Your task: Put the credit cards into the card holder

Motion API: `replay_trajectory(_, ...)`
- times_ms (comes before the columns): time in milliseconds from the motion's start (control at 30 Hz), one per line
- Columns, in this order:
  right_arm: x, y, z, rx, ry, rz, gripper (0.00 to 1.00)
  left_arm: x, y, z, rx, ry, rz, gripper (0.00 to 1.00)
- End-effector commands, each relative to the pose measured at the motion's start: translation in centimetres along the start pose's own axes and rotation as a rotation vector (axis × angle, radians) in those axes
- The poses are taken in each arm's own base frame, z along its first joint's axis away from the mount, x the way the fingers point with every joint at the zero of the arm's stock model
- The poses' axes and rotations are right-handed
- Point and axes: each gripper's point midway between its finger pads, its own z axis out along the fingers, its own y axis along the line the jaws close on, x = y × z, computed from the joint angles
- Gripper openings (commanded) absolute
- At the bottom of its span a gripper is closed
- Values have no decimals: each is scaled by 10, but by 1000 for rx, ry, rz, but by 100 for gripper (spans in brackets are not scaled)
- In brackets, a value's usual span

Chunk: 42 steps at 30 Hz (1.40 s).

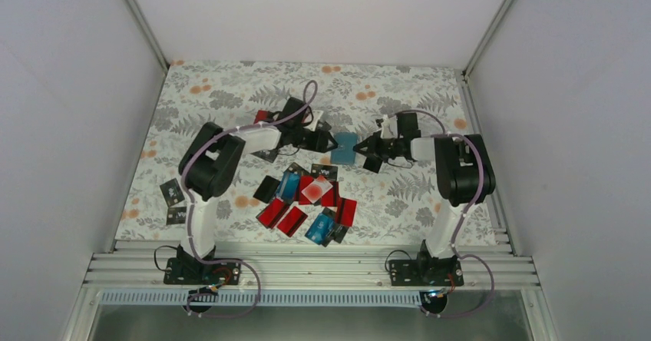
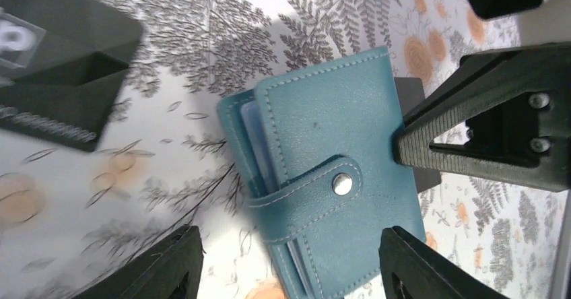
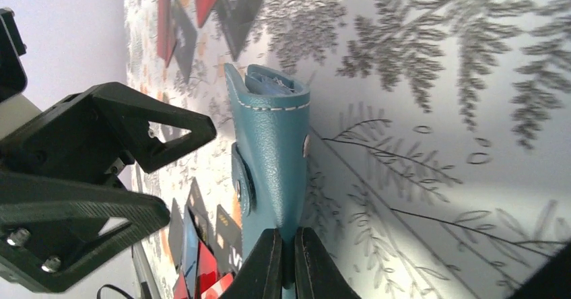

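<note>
Location type: robot test cell in a laboratory.

Identifying features, overhead view:
- Plain white panels close the cell at the left (image 1: pixel 69 126), top (image 1: pixel 322 11) and right (image 1: pixel 583 126) of the frame.
- Bare aluminium frame posts (image 1: pixel 142 18) run up the upper-left and upper-right corners.
- Slotted aluminium rails (image 1: pixel 307 268) cross the bottom of the frame. The left arm (image 1: pixel 211 164) and right arm (image 1: pixel 460 168) are bolted to them side by side.
- Exposed cables (image 1: pixel 246 279) loop from the arm bases.
- The desk (image 1: pixel 230 87) carries a fern-and-flower printed cover.
- Credit cards (image 1: pixel 307 195) lie scattered at centre frame.
</note>
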Motion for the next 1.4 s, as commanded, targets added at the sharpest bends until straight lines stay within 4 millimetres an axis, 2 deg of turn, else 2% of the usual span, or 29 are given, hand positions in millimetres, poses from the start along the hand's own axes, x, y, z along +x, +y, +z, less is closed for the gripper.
replay_trajectory(0, -1, 43, -6, -111, -9, -139, 5, -23, -5, -39, 26, -112, 49, 70)
replay_trajectory(200, 0, 76, -16, -174, -26, -235, 4, -23, -3, -81, 139, -192, 56, 76)
replay_trajectory(333, -1, 104, -27, -225, -39, -298, 4, -24, -12, -107, 192, -228, 111, 77)
replay_trajectory(567, 10, 157, -38, -316, -12, -414, 4, -27, -44, -127, 329, -270, 193, 78)
replay_trajectory(733, 19, 181, -38, -335, -4, -470, 5, -33, -63, -138, 402, -297, 212, 75)
replay_trajectory(833, 20, 190, -36, -328, -5, -492, 4, -36, -72, -141, 409, -301, 226, 69)
replay_trajectory(967, 21, 194, -30, -298, -11, -506, 4, -39, -80, -142, 401, -301, 234, 50)
replay_trajectory(1167, 19, 195, -27, -248, -35, -531, 5, -39, -88, -146, 411, -310, 228, 40)
replay_trajectory(1367, 17, 191, -29, -204, -59, -553, 4, -40, -98, -153, 421, -310, 235, 18)
